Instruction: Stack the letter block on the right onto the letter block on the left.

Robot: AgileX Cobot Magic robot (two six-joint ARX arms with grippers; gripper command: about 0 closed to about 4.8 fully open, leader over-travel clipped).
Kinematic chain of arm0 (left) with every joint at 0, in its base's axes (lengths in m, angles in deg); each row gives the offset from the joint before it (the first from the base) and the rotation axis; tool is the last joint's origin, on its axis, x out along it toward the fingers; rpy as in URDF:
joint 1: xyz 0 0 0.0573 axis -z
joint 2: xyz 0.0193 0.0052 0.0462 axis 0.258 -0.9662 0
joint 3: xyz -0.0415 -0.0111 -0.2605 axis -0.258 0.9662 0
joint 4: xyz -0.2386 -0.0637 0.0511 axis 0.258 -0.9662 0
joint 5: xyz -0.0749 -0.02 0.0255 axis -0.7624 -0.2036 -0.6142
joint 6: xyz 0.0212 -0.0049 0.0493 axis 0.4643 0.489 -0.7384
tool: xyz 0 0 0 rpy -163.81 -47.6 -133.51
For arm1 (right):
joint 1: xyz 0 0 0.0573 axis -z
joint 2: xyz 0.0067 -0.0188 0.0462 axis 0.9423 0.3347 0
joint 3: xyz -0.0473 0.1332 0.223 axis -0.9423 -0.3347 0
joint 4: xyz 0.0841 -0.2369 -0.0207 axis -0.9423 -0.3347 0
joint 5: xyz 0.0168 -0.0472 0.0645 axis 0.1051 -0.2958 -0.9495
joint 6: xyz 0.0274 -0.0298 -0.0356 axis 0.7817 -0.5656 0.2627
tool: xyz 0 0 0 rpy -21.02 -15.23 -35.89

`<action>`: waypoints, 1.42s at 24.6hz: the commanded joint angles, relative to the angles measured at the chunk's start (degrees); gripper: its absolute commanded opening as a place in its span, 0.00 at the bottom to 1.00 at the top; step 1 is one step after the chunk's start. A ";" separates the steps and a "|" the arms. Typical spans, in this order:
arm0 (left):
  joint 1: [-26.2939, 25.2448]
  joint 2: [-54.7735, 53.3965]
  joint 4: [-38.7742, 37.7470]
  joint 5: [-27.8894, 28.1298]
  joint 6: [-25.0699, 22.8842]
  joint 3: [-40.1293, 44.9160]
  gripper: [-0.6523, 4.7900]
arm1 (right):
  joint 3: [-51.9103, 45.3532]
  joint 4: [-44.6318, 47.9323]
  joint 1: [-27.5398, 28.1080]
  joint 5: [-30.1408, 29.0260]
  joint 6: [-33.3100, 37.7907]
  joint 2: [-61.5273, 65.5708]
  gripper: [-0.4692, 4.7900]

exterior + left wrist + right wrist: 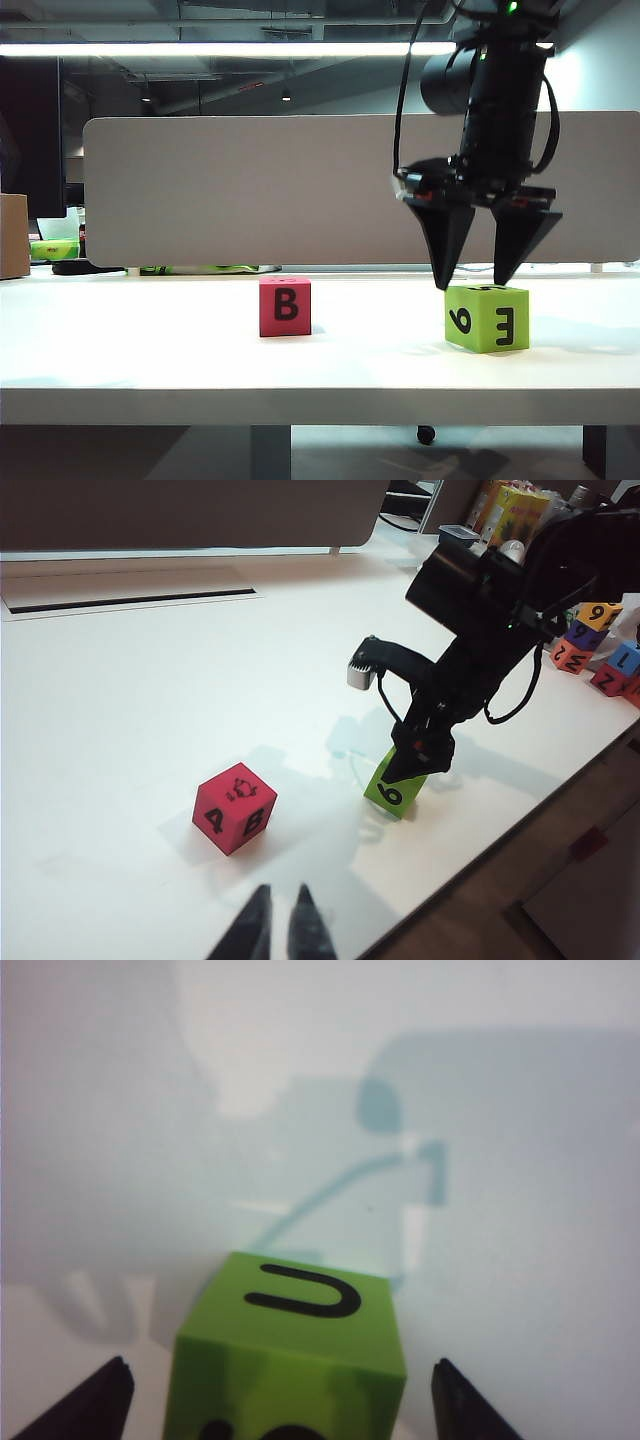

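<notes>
The red letter block, marked B, stands on the left of the white table. To its right stands the green letter block. My right gripper points down over the green block, open. Its fingertips sit on either side of the block's top with a gap on each side. My left gripper hangs over the table's near edge, short of the red block, with its tips almost together and nothing between them. It does not show in the exterior view.
Several more coloured letter blocks lie at the far end of the table. A grey divider panel runs along the back. The table edge passes close to the green block.
</notes>
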 commanded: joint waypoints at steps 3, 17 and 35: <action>-0.11 0.07 0.02 -0.55 -0.22 -0.07 0.17 | 0.15 -1.49 -0.07 0.11 0.09 1.51 0.87; -0.17 0.04 0.15 -0.81 -0.24 -0.04 0.17 | 3.34 -2.23 -1.55 -1.44 3.93 1.79 0.52; -0.17 0.77 0.07 6.60 1.55 -0.04 0.17 | 41.00 -6.32 -14.88 -1.38 12.11 20.11 0.52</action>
